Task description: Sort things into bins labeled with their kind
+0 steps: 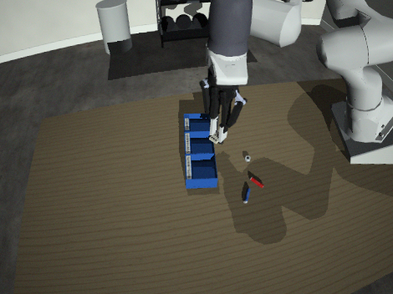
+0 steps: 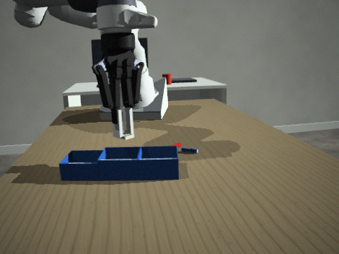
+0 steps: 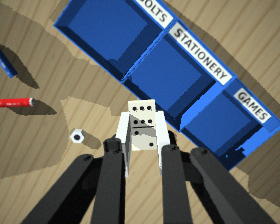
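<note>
My gripper (image 3: 143,123) is shut on a white domino (image 3: 142,124) and holds it in the air beside the blue three-bin tray (image 1: 200,150), just off the right side of the middle bin. It shows in the top view (image 1: 218,136) and in the exterior view (image 2: 123,131) too. The bin labels read BOLTS (image 3: 154,11), STATIONERY (image 3: 200,55) and GAMES (image 3: 251,104). All three bins look empty. On the table lie a small metal nut (image 3: 77,135), a red pen (image 3: 15,102) and a blue pen (image 1: 246,193).
The robot base (image 1: 368,118) stands at the table's right edge. A shelf rack (image 1: 184,17) and a grey cylinder (image 1: 113,23) stand on the floor beyond the table.
</note>
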